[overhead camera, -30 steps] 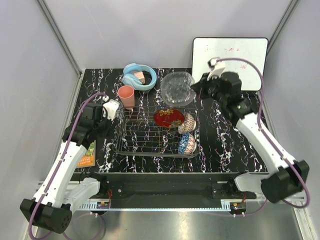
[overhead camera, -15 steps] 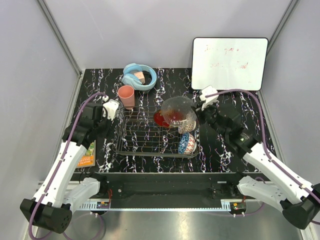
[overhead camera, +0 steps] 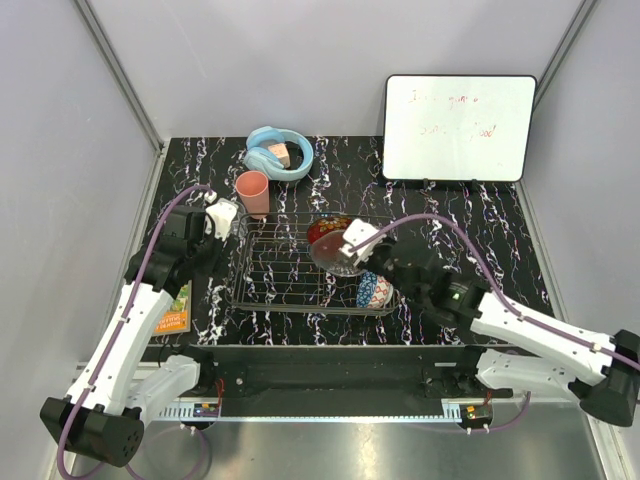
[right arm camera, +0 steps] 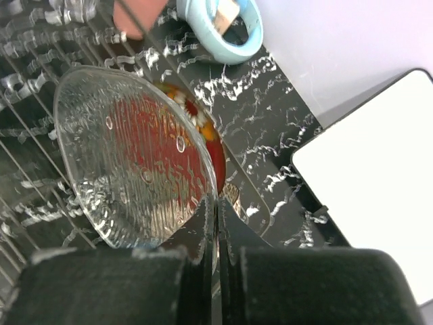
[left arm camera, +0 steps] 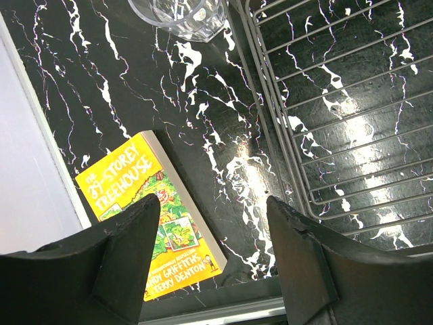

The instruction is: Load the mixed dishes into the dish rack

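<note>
Brought over the chrome wire dish rack (overhead camera: pixel 280 270), the clear ribbed glass bowl (right arm camera: pixel 135 156) is held tilted, rim pinched by the right gripper (right arm camera: pixel 216 203); release remains.

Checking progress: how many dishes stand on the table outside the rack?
2: the salmon-pink cup behind the rack's far-left corner, and the clear tumbler beside its left edge. The right pincer holds the glass bowl over the rack. Arms may hide others.

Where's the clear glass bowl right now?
In the top view, the clear glass bowl is pinched at its rim by the right gripper, tilted on edge over the right half of the chrome wire dish rack, against the red lacquer dish.
</note>
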`<state>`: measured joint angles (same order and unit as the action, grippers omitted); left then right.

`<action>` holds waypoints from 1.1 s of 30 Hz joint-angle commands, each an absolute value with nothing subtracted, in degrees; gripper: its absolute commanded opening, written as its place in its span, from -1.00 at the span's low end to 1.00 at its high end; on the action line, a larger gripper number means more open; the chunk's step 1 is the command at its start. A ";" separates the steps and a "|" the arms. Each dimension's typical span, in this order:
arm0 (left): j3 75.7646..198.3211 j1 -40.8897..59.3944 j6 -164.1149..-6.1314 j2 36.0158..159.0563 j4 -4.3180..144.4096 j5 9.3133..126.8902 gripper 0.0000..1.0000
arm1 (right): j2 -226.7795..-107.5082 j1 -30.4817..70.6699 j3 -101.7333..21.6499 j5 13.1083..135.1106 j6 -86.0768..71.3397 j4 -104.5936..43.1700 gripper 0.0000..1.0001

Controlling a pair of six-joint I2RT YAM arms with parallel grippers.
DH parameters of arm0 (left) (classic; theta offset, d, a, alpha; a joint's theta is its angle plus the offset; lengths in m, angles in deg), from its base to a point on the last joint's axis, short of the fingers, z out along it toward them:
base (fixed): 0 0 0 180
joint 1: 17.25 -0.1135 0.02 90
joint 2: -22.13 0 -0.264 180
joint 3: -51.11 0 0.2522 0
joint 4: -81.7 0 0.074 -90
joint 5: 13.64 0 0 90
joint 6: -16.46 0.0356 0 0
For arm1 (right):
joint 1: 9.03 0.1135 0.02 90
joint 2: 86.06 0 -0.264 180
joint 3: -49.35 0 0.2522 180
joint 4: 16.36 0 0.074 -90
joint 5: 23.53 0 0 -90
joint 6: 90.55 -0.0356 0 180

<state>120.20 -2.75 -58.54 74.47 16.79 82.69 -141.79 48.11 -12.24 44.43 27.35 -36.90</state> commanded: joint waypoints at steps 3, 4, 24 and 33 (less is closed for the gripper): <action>120.07 -3.01 -58.69 74.25 17.93 83.75 0.36 | -145.65 53.45 -10.38 36.06 41.53 -31.35 -1.00; 119.98 -3.01 -58.69 74.16 18.02 83.75 0.36 | -146.17 53.54 -10.03 35.88 42.68 -30.82 -1.00; 119.72 -3.01 -58.43 73.55 18.37 84.01 0.36 | -146.62 54.77 -6.25 37.55 53.15 -27.13 -1.00; 120.07 -3.01 -58.52 73.55 18.46 83.83 0.36 | -150.83 56.18 -5.72 38.78 51.74 -27.66 -1.00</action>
<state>119.59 -2.75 -58.52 74.44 16.83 82.87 -148.30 55.06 -6.14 38.66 52.15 -29.56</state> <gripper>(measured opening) 0.682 0.012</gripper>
